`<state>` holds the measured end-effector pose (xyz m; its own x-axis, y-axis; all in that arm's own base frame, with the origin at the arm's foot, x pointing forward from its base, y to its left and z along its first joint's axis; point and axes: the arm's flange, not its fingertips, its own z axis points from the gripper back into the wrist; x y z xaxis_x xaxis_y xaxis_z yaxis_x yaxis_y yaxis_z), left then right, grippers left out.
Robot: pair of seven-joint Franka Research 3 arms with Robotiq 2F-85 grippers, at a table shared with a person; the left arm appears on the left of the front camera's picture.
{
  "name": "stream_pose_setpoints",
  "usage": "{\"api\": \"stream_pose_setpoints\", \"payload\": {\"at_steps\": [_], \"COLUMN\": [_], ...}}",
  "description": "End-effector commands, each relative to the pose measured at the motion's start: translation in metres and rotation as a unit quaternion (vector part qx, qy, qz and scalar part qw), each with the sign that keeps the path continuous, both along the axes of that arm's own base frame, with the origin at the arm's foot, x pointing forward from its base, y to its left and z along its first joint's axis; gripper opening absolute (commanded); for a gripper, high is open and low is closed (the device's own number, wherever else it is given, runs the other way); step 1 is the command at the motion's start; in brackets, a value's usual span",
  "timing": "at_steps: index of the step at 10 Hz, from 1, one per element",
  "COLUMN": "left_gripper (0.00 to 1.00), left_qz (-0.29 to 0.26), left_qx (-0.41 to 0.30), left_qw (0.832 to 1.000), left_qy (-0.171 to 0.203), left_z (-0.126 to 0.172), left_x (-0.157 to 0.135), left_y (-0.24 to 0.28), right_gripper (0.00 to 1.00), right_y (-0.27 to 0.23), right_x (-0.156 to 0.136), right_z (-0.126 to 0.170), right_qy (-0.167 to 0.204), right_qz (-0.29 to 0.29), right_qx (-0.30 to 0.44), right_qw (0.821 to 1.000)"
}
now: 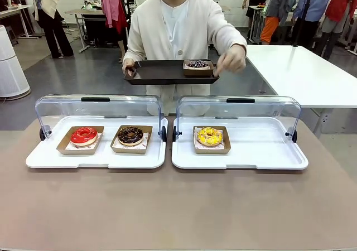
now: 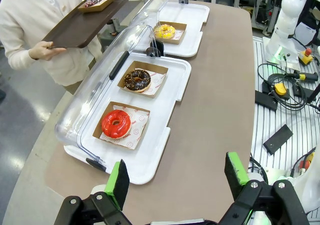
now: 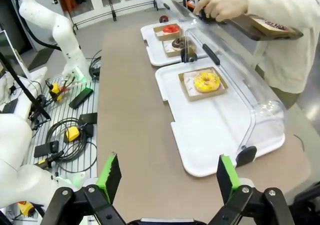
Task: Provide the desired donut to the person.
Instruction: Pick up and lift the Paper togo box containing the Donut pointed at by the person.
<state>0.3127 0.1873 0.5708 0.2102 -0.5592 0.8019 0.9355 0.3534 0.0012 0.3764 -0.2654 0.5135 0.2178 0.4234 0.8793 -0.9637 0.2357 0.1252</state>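
Three donuts lie in brown paper boxes on two white trays with raised clear lids. A red-glazed donut [image 1: 83,135] [image 2: 116,124] and a chocolate donut [image 1: 130,135] [image 2: 137,79] share the left tray [image 1: 95,160]. A yellow sprinkled donut [image 1: 210,136] [image 3: 206,81] sits alone on the right tray [image 1: 262,156]. The person [image 1: 178,28] stands at the far side holding a dark serving tray [image 1: 162,72] with a boxed dark sprinkled donut [image 1: 198,64]; one hand [image 1: 231,58] hovers at its right end. My left gripper [image 2: 177,174] and right gripper [image 3: 167,177] are both open and empty, well back from the trays.
The raised clear lids [image 1: 100,109] [image 1: 239,110] stand along the far edges of the trays. Bare brown tabletop [image 1: 178,206] lies between the trays and my side. A white table [image 1: 301,72] stands at the back right. Cables and boxes [image 2: 280,90] lie off the table's edge.
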Motion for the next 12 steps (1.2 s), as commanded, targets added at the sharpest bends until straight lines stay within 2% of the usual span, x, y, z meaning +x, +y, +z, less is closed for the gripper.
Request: {"api": "stream_pose_setpoints", "payload": {"at_steps": [1, 12], "left_gripper": [1.0, 1.0], "left_qz": [-0.002, -0.002], "left_qx": [-0.004, -0.004], "left_qw": [1.0, 1.0], "left_qy": [-0.006, -0.006], "left_z": [0.0002, 0.0002], "left_x": [0.0005, 0.0005], "left_y": [-0.0009, -0.0009], "right_gripper": [1.0, 1.0], "right_y": [-0.0022, -0.0022], "right_x": [0.0005, 0.0005], "right_z": [-0.0013, -0.0013], "right_qy": [0.001, 0.001], "right_qz": [-0.002, -0.002], "right_qx": [0.002, 0.002], "right_qw": [1.0, 1.0]}}
